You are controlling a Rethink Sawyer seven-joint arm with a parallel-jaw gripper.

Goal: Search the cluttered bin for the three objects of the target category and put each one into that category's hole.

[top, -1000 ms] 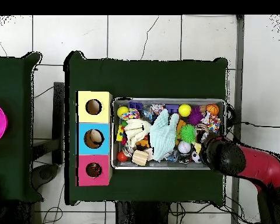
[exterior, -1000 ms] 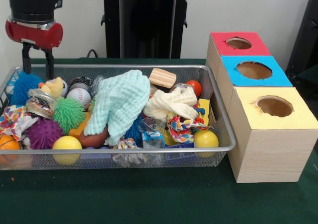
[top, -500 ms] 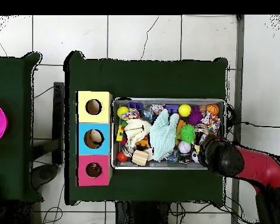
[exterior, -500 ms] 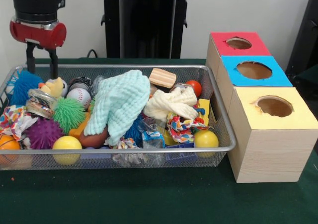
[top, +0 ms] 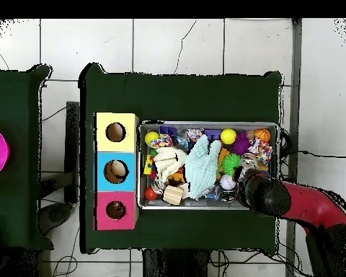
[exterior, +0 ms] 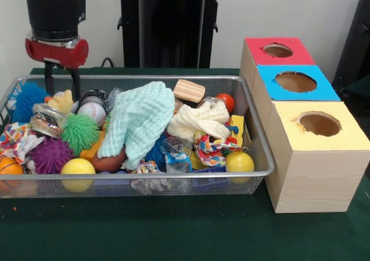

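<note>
A dark green cloth covers the table (exterior: 173,232) across the bottom of the front frame; seen from overhead it sits on a white tiled floor (top: 176,43) with thin cracks. At lower left of centre stands a wire mesh bin (exterior: 133,174), heaped with toys. Along its near edge lie two yellow balls (exterior: 77,168), an orange ball (exterior: 8,169) and a purple spiky ball (exterior: 51,154). Further in — a green spiky ball (exterior: 80,132), a baseball (exterior: 91,111), a mint knitted cloth (exterior: 139,119) draped over the middle, a cream cloth (exterior: 199,120) and a wooden block (exterior: 189,90). To the right, three wooden boxes line up near to far, each with a round hole: yellow (exterior: 318,125), blue (exterior: 296,81), red (exterior: 277,50). A pale wall closes the background. At upper left the gripper (exterior: 60,81) hangs over the bin's far corner, its two dark fingers (exterior: 76,83) spread apart and holding nothing, just above and behind a yellow plush toy.
</note>
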